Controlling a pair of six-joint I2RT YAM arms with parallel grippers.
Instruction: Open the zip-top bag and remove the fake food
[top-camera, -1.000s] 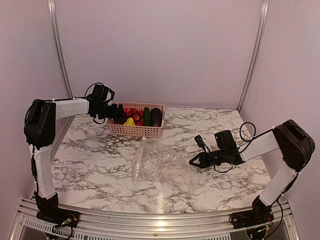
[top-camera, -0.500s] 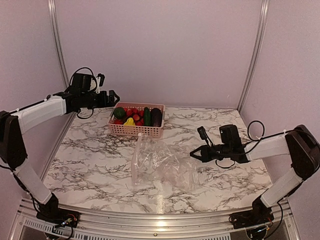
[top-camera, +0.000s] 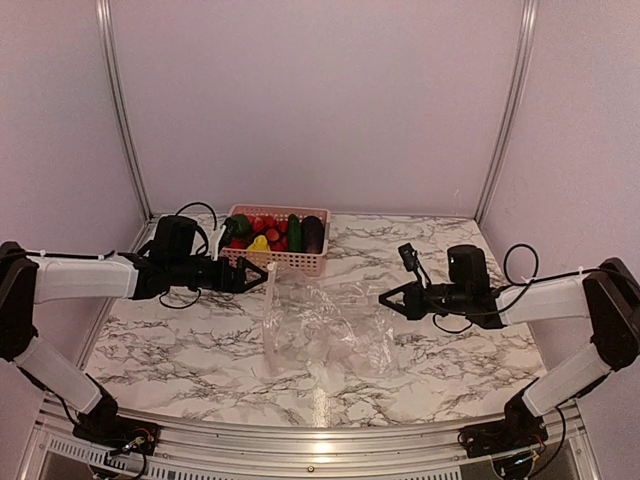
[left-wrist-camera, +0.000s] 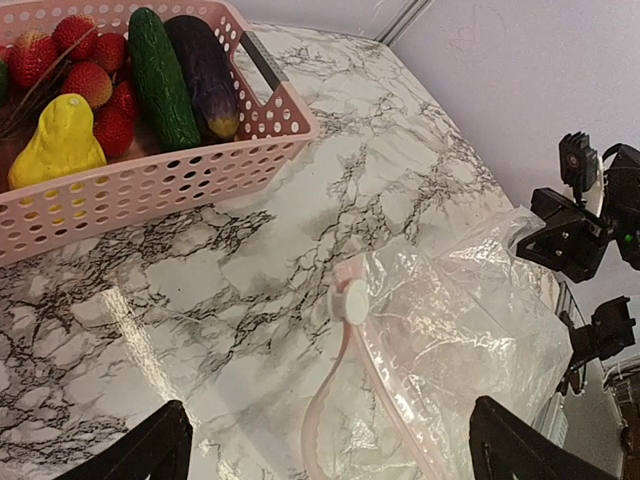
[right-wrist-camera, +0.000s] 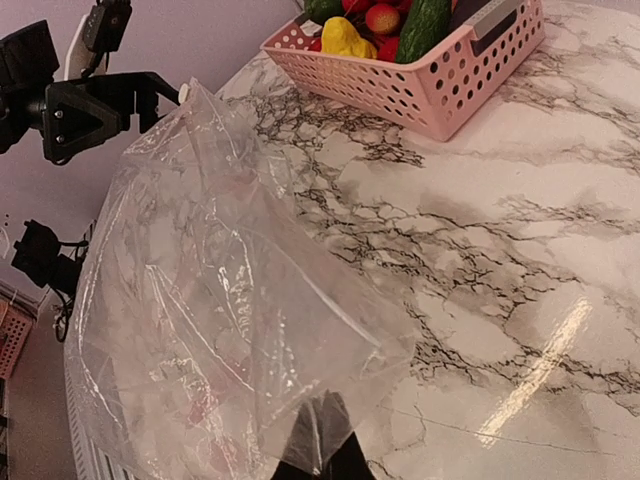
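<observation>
The clear zip-top bag (top-camera: 322, 330) lies crumpled at mid-table and looks empty. Its white zip slider (left-wrist-camera: 350, 300) sits at the end of the pink zip strip, which is parted below it. My left gripper (top-camera: 258, 275) is wide open, well above the table, just short of the slider; in its wrist view the gripper (left-wrist-camera: 335, 455) frames the zip strip. My right gripper (top-camera: 385, 298) is shut on the bag's right edge, with its tips (right-wrist-camera: 320, 450) pinching the plastic (right-wrist-camera: 220, 300). The fake food, with a cucumber (left-wrist-camera: 160, 75), an eggplant (left-wrist-camera: 205, 70), strawberries and a yellow piece (left-wrist-camera: 62, 145), lies in the pink basket (top-camera: 290, 262).
The pink basket (left-wrist-camera: 180, 175) stands at the back of the marble table, just behind my left gripper. Walls with metal rails close in the back and sides. The table's front edge runs along a metal rail (top-camera: 320, 440).
My left arm has swung from above the basket forward to the bag's zip end. My right gripper has drawn the bag's edge slightly up and back.
</observation>
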